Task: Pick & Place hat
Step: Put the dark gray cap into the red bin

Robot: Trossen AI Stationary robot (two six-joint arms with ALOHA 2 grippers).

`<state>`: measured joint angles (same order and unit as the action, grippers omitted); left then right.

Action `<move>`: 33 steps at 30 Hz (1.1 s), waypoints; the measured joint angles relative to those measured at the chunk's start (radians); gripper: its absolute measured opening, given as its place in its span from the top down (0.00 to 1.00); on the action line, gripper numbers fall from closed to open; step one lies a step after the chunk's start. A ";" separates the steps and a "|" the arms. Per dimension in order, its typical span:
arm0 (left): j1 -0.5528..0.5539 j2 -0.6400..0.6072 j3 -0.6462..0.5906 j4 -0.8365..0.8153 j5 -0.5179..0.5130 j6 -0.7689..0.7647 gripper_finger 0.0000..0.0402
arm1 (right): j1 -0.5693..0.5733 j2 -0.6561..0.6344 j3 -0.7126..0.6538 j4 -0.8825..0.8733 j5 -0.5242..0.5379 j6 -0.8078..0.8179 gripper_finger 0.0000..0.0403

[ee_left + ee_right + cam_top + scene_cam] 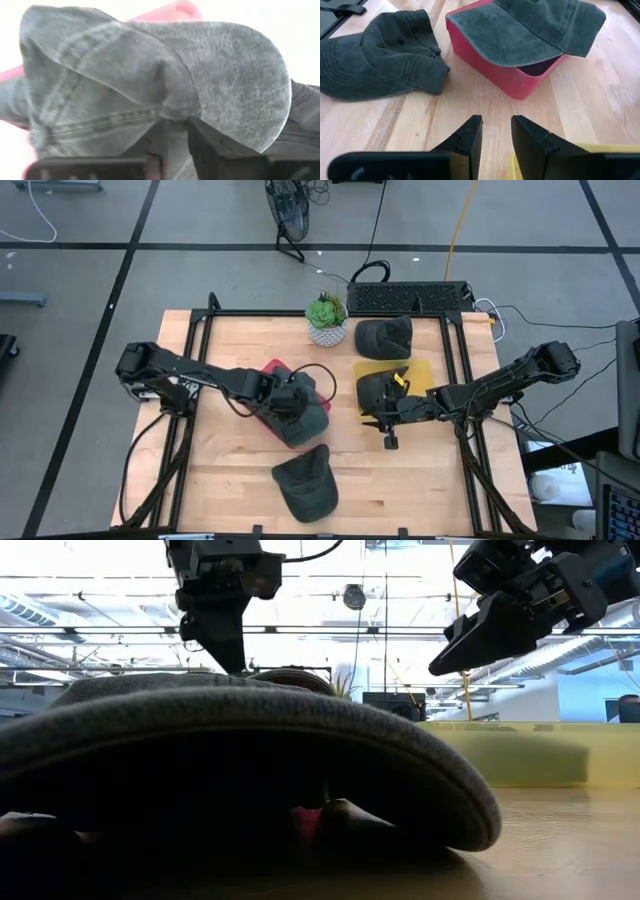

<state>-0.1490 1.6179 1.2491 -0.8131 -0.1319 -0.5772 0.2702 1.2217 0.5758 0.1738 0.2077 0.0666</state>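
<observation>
On the left side of the wooden tabletop (230,470), the left end effector (285,402) was directly over a grey hat (305,415) that lay on top of a red box (272,370). In the left wrist view its two dark fingers (202,145) were narrow and pinched a fold of the crown of this hat (150,85) between them, so it was holding the hat. A second grey hat (305,482) lay flat on the tabletop nearer to the front edge, apart from both arms.

To the right, the right end effector (388,423) hung well above the wood beside a yellow pad (425,370) that carried a third dark hat (380,388). Its fingers (470,137) were apart with a narrow gap and nothing was between them.

The high view alone showed a fourth hat (385,335) and a potted plant (326,318) at the back edge. The low view was mostly filled by the brim of the near hat (250,740), and showed both end effectors above the tabletop. The right wrist view showed that the red box (505,75) was open under the brim.
</observation>
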 joint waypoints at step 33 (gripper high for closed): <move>0.084 0.001 -0.030 0.023 0.074 0.057 0.51 | 0.000 0.000 -0.035 0.005 0.000 0.011 0.77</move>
<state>-0.0654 1.6184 1.2194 -0.7901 -0.0578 -0.5200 0.2700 1.2216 0.5409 0.1792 0.2081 0.0771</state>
